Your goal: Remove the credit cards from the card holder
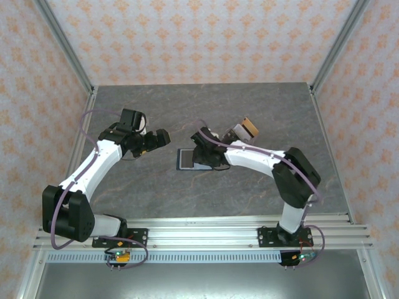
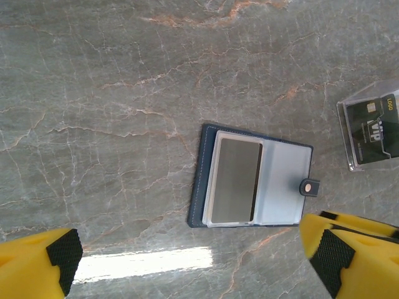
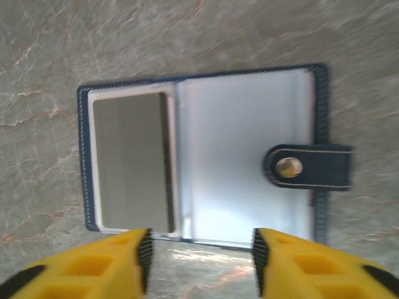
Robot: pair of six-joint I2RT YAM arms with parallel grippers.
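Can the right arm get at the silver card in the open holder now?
Probably yes: the right pincer stands open at the edge of the card holder, and the silver card lies exposed in its pocket, nothing over it.

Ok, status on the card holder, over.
Left gripper open, empty. Right gripper open above card holder. Silver-grey card in its pocket. Clear case aside, path free.
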